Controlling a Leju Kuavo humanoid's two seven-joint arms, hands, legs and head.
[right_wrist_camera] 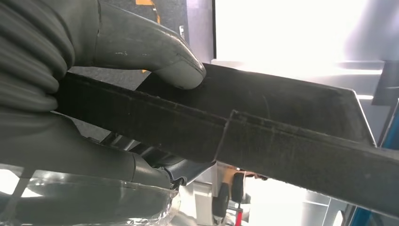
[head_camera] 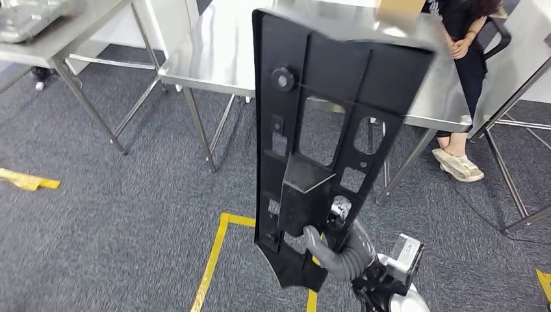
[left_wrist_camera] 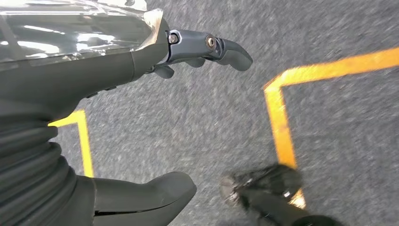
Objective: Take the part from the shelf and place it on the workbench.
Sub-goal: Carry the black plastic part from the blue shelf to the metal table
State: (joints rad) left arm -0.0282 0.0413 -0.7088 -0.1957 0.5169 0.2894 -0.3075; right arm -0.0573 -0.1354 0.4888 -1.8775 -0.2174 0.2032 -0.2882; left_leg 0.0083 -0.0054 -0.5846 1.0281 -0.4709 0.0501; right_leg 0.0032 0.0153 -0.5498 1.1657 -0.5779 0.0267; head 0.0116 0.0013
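Black part point(head_camera: 312, 130) (upright) in right hand point(head_camera: 325, 244)

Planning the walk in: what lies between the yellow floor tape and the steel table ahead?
Head view: bare grey carpet between the tape and the table; the part in the right hand hides the stretch beside it.

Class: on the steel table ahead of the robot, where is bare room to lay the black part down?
The steel table is bare left of the black part held by the right hand. Its right end is tighter: a seated person borders it, with a brown object at the back.
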